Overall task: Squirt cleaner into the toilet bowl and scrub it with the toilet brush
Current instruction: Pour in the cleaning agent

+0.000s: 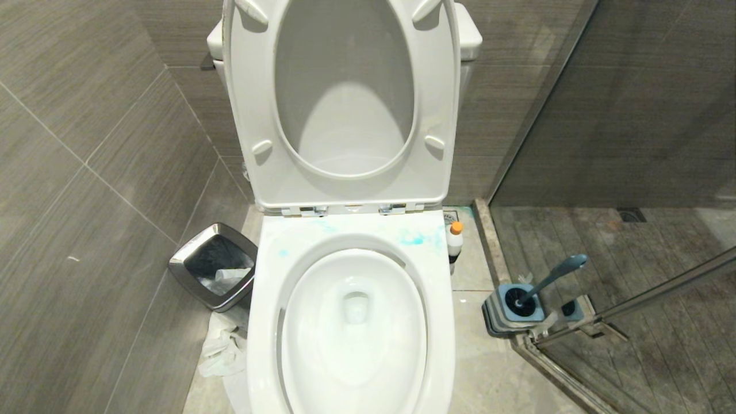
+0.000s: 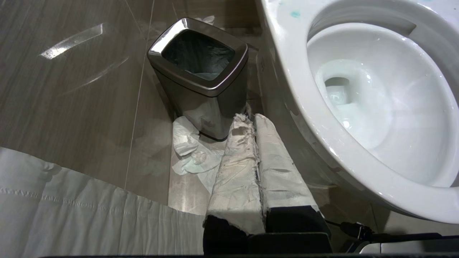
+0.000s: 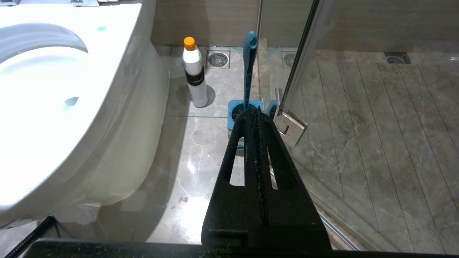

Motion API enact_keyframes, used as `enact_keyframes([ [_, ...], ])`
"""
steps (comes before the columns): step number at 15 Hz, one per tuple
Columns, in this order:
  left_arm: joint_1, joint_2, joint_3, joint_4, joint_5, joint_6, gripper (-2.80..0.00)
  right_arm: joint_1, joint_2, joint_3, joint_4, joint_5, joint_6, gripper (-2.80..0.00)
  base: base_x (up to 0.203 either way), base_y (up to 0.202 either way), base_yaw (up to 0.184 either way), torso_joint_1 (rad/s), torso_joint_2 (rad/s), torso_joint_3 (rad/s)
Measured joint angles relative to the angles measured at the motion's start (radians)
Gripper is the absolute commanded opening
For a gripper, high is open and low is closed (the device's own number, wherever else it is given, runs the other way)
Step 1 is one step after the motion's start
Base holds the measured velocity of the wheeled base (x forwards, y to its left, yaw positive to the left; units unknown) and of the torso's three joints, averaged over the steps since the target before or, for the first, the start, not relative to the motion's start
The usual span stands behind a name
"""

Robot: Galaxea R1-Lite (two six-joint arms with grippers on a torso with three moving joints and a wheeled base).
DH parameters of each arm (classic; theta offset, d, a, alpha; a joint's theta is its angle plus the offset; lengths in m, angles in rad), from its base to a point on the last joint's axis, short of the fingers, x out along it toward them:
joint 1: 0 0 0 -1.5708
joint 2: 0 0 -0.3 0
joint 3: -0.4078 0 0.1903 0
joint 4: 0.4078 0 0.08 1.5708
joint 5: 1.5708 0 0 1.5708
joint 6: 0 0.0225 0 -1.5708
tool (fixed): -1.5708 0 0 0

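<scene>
The white toilet bowl (image 1: 351, 322) stands in the middle with seat and lid raised; light blue smears mark its rim (image 1: 417, 237). The cleaner (image 1: 455, 238), a white bottle with an orange cap, stands upright on the floor to the bowl's right, also in the right wrist view (image 3: 194, 71). The toilet brush (image 1: 549, 279) rests in its square blue holder (image 1: 520, 305) further right. My left gripper (image 2: 251, 118), fingers wrapped in white padding, is shut and empty, in front of bowl and bin. My right gripper (image 3: 256, 111), black, is shut and empty, short of the brush handle (image 3: 249, 68).
A steel-rimmed square waste bin (image 1: 214, 265) stands left of the toilet, with crumpled white paper (image 1: 221, 351) on the floor by it. A glass shower door with a metal hinge (image 3: 291, 123) runs along the right. Tiled walls close in left and behind.
</scene>
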Motion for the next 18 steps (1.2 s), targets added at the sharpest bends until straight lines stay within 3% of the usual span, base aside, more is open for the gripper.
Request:
enact_keyframes([
  [18, 0.0, 0.0, 0.0, -0.001, 0.011, -0.01, -2.8, 0.0, 0.0, 0.0, 0.005, 0.0, 0.0, -2.8, 0.0, 0.0, 0.0, 0.0, 0.0, 0.0],
])
